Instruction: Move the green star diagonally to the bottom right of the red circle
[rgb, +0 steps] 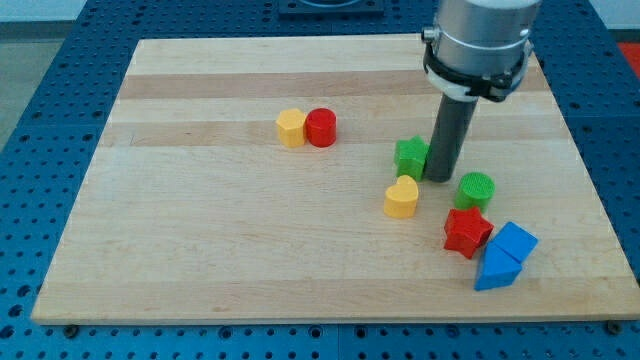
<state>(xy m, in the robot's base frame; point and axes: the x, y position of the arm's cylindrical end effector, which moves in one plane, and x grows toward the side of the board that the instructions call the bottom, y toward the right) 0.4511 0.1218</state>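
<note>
The green star (410, 156) lies right of the board's middle. The red circle (321, 128) sits up and to its left, touching a yellow hexagon (291, 128) on its left side. My tip (438, 178) rests on the board against the green star's right side. The rod rises from there to the grey arm body at the view's top.
A yellow heart (401, 197) lies just below the green star. A green circle (475, 190) is right of my tip. A red star (467, 231) and two blue blocks (503, 255) sit lower right. The wooden board (200, 250) ends near them.
</note>
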